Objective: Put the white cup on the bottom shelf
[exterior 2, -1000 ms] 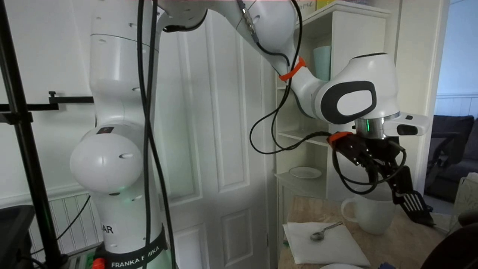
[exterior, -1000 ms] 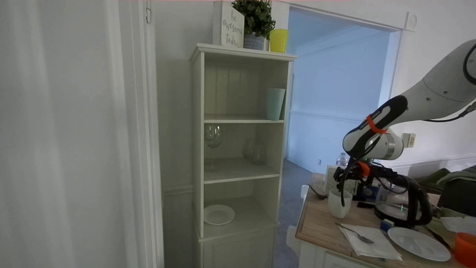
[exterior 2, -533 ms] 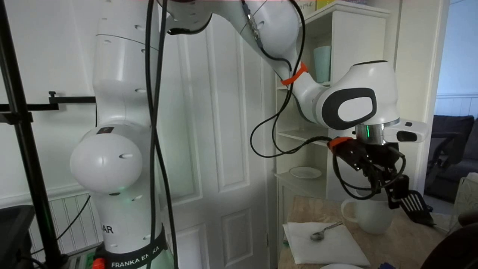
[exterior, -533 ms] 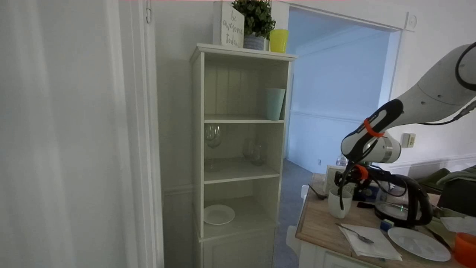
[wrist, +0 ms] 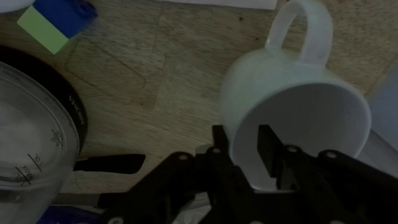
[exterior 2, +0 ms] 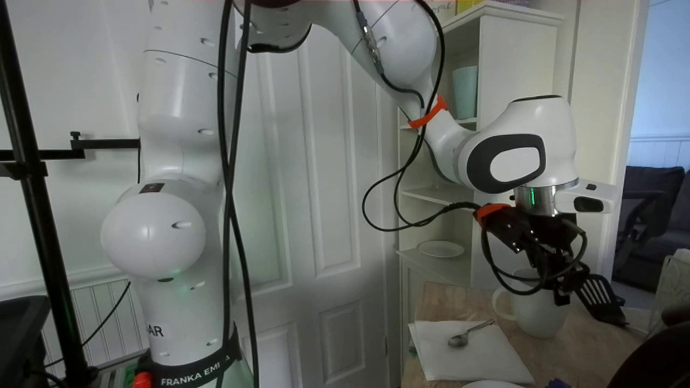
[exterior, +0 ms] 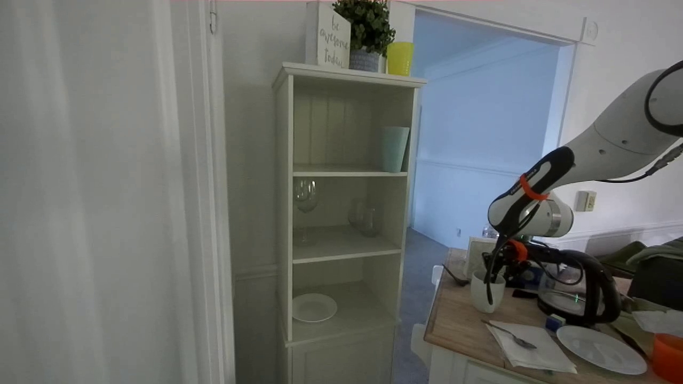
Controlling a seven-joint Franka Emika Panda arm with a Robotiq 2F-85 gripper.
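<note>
A plate (exterior: pixel 314 308) lies on the bottom shelf (exterior: pixel 364 313); further right, the white cup (exterior: pixel 480 294) stands upright on the table (exterior: pixel 451 321), the claw (wrist: pixel 241 130) spread at its rim, beside a kettle (exterior: pixel 569 300).

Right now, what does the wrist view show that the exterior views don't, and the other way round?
Only the wrist view shows the volume marks on the kettle and, clearly, the gap in the open gripper, with the rim of the cup showing in it.

Only the exterior views show the green tumbler, the plate on the bottom shelf, and the spoon on the napkin.

Shared by all three: the cup and the gripper.
</note>
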